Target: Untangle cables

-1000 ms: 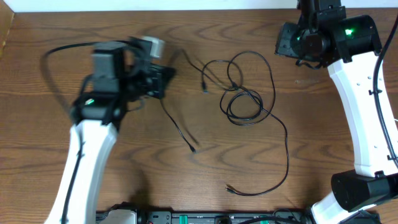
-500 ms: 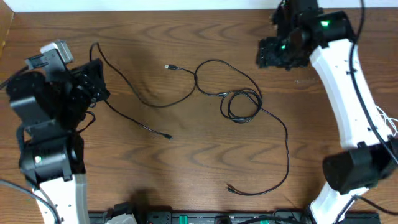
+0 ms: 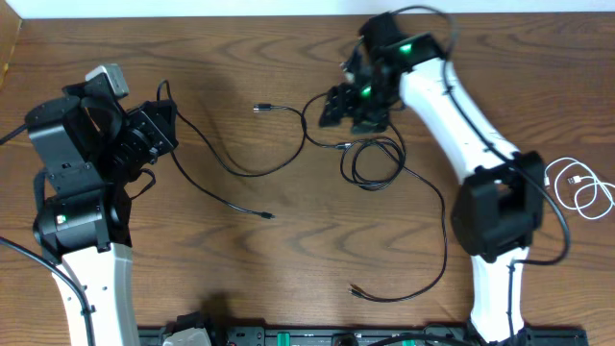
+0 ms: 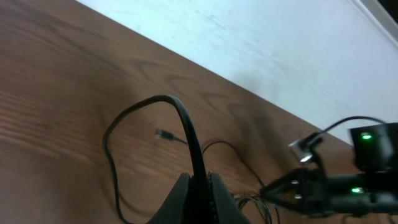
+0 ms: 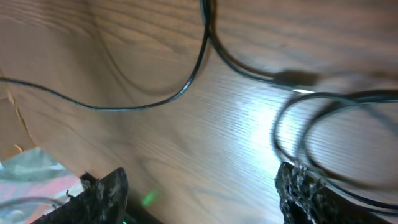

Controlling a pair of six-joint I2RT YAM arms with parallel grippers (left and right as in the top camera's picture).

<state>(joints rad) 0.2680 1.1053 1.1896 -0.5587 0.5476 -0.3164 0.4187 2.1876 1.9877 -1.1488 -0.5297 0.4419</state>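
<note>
My left tool (image 4: 200, 190) clamps one black cable (image 4: 186, 124); my right tool (image 5: 199, 190), fingers spread apart, hangs over the coil (image 3: 375, 161).

Wooden table (image 3: 288, 288), white wall (image 4: 249, 37).

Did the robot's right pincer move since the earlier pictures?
Yes. The right pincer slid left and away from the back edge of the table, ending beside the coiled black cable, which stayed put.
</note>
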